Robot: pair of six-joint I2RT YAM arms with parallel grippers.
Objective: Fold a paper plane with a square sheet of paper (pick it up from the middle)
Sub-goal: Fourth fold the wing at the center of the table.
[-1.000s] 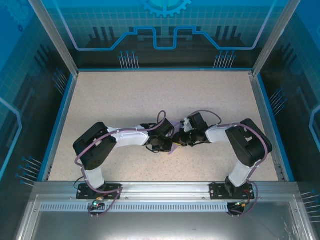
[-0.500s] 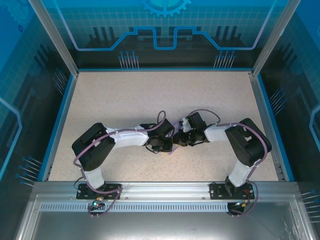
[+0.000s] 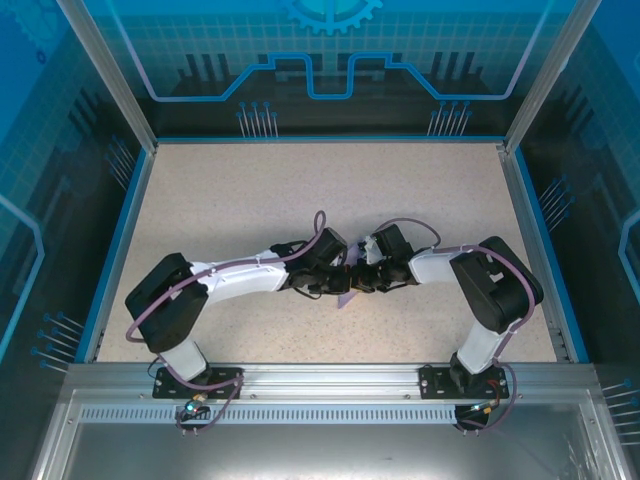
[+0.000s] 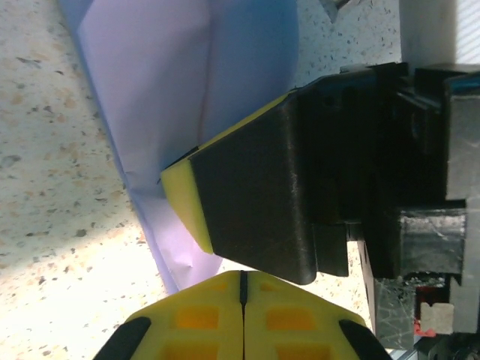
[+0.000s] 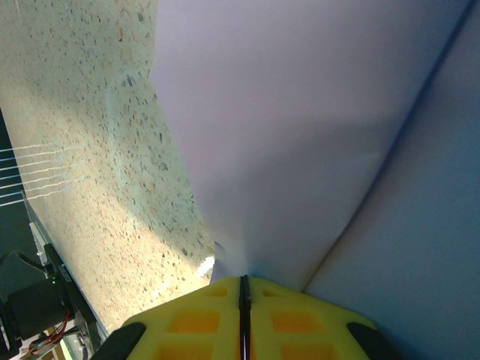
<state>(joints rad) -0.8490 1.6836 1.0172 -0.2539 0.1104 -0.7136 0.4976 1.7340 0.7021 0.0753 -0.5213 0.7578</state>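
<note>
Square sheet of paper [image 5: 300,150], plain lavender, between right fingers [image 5: 187,324]

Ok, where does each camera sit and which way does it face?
Top external: above and behind the bases, facing down at the table, left arm and right arm.
Left wrist: past the shut left gripper, at the lavender paper and a right finger.
Right wrist: past the right gripper, shut on the paper.
Wrist views share the paper.
</note>
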